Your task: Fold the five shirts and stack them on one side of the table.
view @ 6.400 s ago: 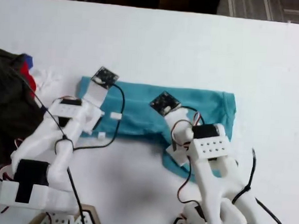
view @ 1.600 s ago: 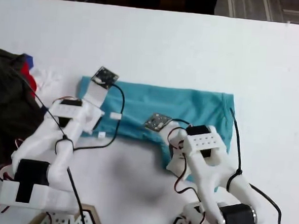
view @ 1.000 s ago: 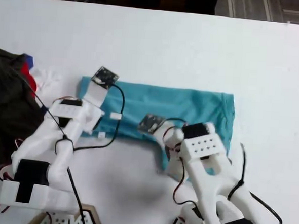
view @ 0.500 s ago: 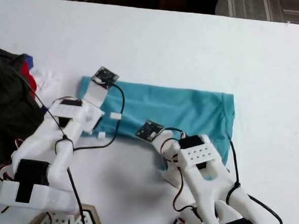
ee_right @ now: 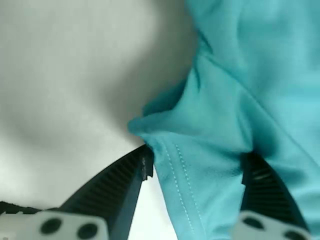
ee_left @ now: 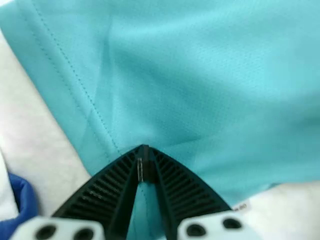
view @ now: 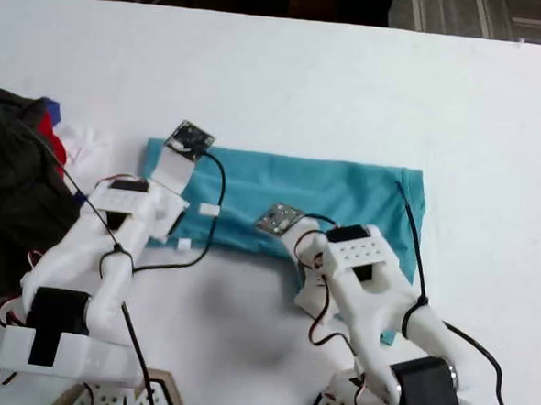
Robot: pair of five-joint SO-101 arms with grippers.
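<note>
A teal shirt (view: 326,199) lies folded into a long band across the middle of the white table (view: 287,84), with a flap hanging toward the near edge at its right end. In the left wrist view my left gripper (ee_left: 142,162) is shut on the hem of the teal shirt (ee_left: 210,80) at its left end. My right gripper (ee_right: 197,165) is open, and a bunched fold of the teal shirt (ee_right: 200,145) lies between its fingers at the near edge. The left arm (view: 113,225) and the right arm (view: 367,277) hide both grippers from above.
A heap of other shirts sits at the table's left edge: a dark one (view: 9,196), a red and blue one (view: 48,120) and a white one (view: 86,145). Cables trail from both arms. Bare table lies beyond the teal shirt and to its right.
The right arm has drawn back from over the shirt's middle to its near edge, swinging slightly left then right. The left arm has stayed where it was, holding the hem.
</note>
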